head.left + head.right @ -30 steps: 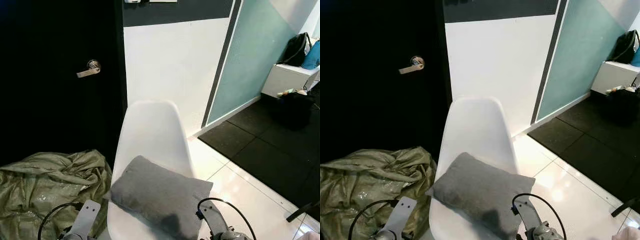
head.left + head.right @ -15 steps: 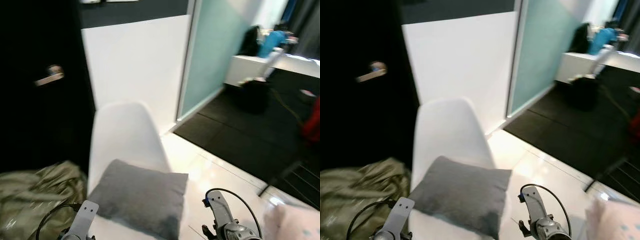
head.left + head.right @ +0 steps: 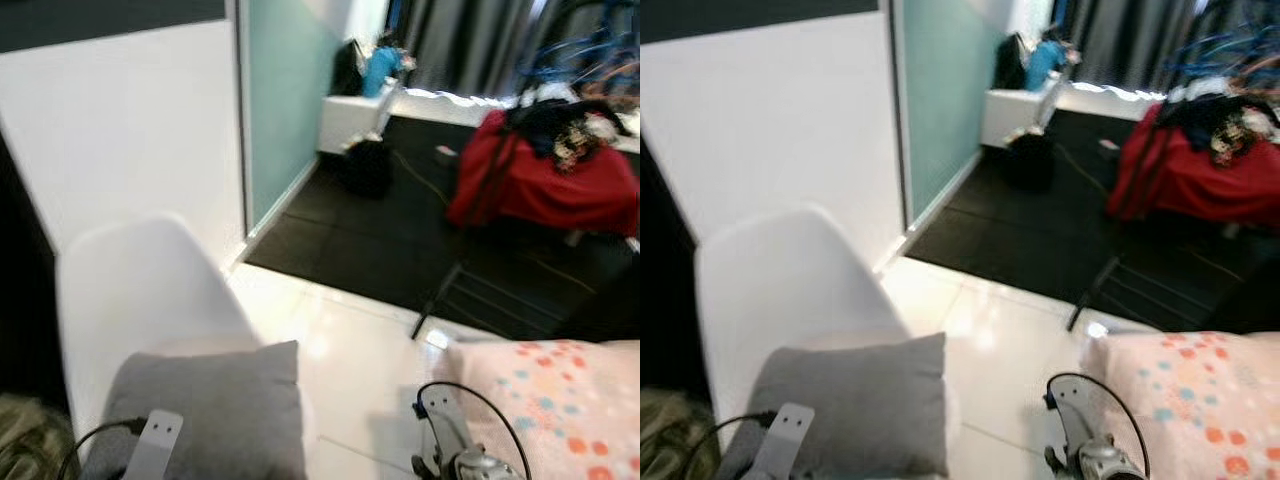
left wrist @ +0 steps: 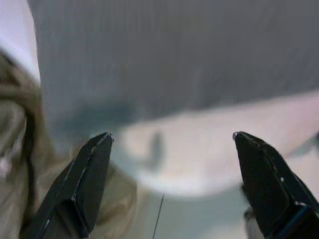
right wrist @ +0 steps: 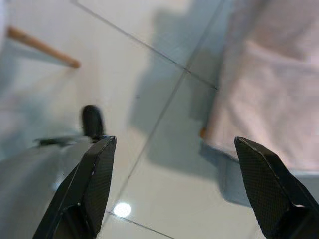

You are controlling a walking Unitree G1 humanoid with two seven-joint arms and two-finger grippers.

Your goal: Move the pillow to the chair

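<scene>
One grey pillow [image 3: 205,410] sits on the white chair [image 3: 130,295] at seven o'clock in the head view. Left gripper [image 4: 172,186] hangs released just above the seat edge; right gripper [image 5: 174,186], fingers spread, hovers over tiled floor [image 5: 149,99] beside pink bedding [image 3: 550,395] at five o'clock.

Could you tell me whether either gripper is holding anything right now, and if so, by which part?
Nothing is held. The left gripper is open above the grey pillow on the white chair; the right gripper is open over the tiled floor.
</scene>
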